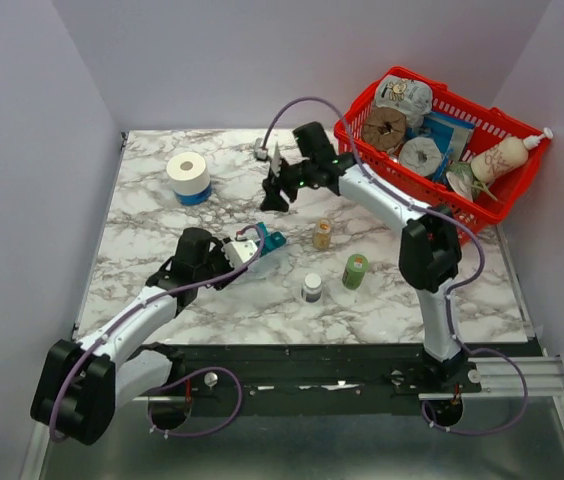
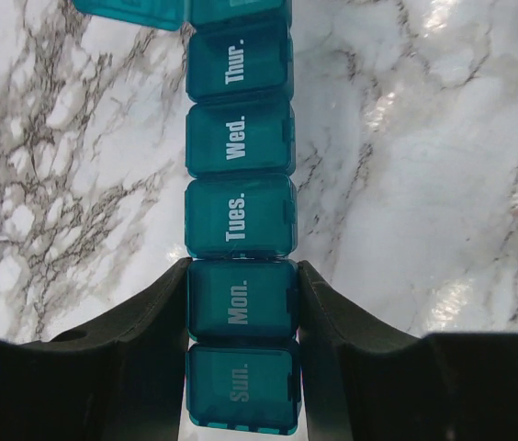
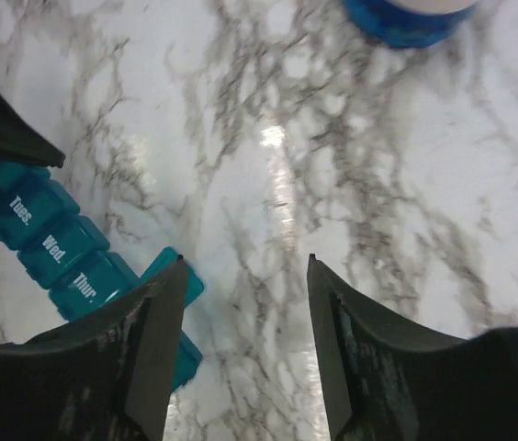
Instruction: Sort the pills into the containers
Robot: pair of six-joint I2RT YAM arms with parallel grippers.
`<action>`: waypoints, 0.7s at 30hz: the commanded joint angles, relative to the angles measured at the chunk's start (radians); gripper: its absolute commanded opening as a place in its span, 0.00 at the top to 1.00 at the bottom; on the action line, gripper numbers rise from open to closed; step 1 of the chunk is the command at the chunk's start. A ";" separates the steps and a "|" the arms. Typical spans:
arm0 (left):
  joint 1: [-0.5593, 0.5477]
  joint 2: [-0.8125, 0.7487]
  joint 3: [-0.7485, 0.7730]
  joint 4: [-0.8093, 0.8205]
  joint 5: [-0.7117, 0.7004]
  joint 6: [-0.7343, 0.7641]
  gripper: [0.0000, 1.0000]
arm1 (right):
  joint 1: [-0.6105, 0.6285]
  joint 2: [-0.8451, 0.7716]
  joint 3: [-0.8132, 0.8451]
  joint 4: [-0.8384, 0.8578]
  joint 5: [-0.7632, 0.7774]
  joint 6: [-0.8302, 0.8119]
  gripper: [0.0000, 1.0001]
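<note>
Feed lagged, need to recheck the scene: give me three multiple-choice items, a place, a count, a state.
1. Left pincer clamps the pill organiser at: A Mon. B Thur. C Wed.
2. Small bottles standing on the table: A one B three C six
3. Right pincer: A open, empty B shut on a bottle C shut on the organiser
1 A, it flanks the Mon. lid. 2 B, tan, green and white-capped ones. 3 A, bare marble shows inside its gap.
</note>
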 commanded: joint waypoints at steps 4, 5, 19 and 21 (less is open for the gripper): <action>0.075 0.184 0.060 0.132 -0.054 -0.006 1.00 | -0.110 -0.262 0.003 -0.027 -0.150 0.008 0.24; 0.077 0.223 0.073 0.134 -0.049 -0.001 1.00 | -0.112 -0.287 -0.026 -0.047 -0.164 -0.014 0.23; 0.079 0.344 0.172 0.071 -0.098 -0.033 0.33 | -0.112 -0.612 -0.442 -0.205 -0.194 -0.240 0.20; 0.079 0.346 0.173 0.062 -0.098 -0.036 0.29 | -0.112 -0.644 -0.478 -0.222 -0.197 -0.256 0.20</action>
